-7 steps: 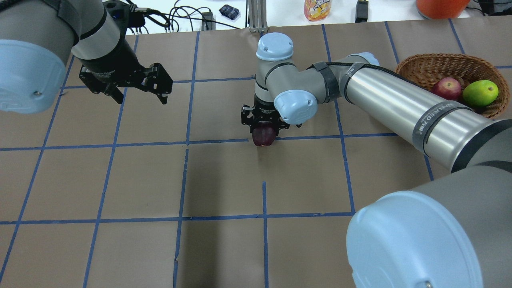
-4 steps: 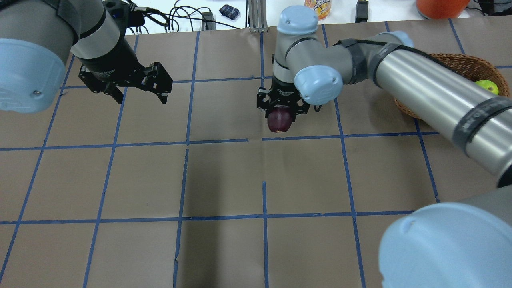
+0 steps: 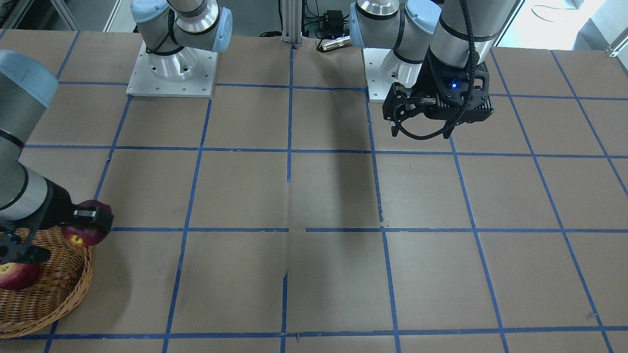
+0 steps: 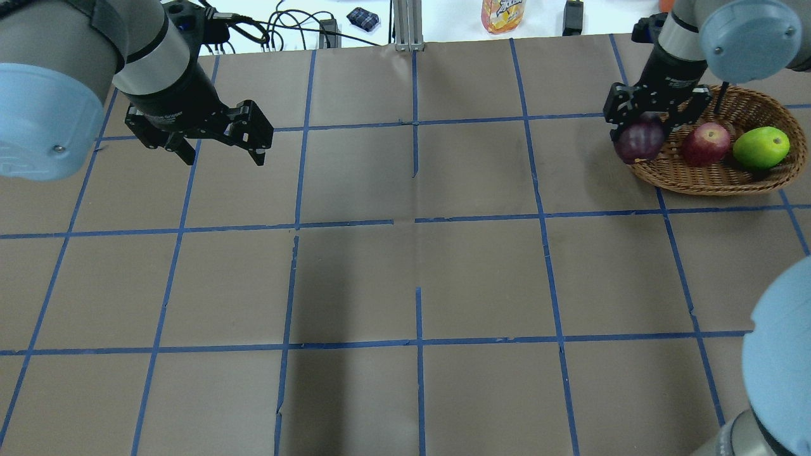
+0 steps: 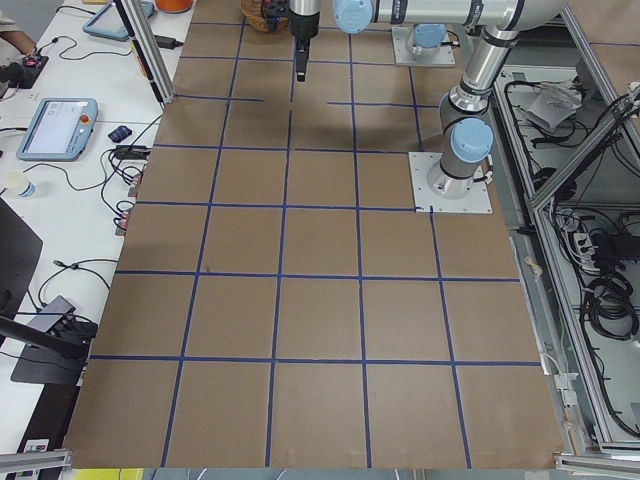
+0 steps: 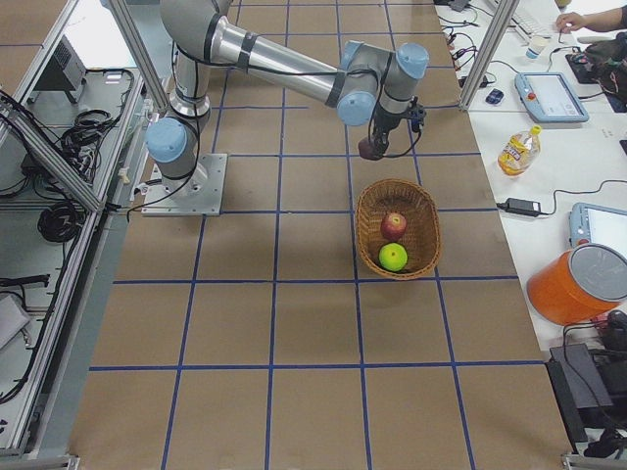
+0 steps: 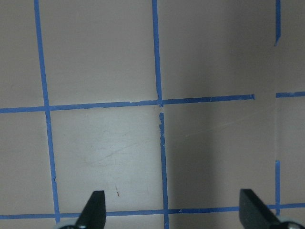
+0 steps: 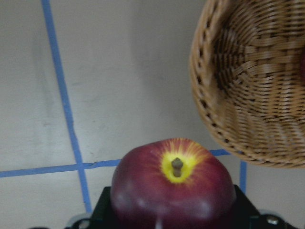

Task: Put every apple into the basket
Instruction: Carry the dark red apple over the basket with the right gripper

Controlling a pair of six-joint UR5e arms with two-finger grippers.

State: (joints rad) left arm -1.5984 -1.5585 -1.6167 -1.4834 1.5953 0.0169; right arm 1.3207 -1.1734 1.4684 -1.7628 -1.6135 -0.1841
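My right gripper (image 4: 641, 134) is shut on a dark maroon apple (image 4: 638, 143) with a yellow patch around its stem (image 8: 177, 168). It hangs in the air just outside the left end of the wicker basket (image 4: 716, 181); the braided rim (image 8: 204, 100) lies beside the apple. A red apple (image 4: 705, 143) and a lime-green apple (image 4: 760, 147) rest inside the basket. Far off at the table's left, my left gripper (image 4: 223, 152) hovers open and holds nothing; its fingertips (image 7: 93, 208) frame bare brown paper.
Brown paper with blue tape lines covers the table (image 4: 418, 272). Past the far edge stand an orange drink bottle (image 4: 502, 14) and cables (image 4: 279, 28). An orange bucket (image 6: 578, 284) and a tablet (image 6: 551, 96) sit on the side bench.
My right arm has carried the maroon apple from the table's middle rightward to the basket's left rim. The left arm has not moved.
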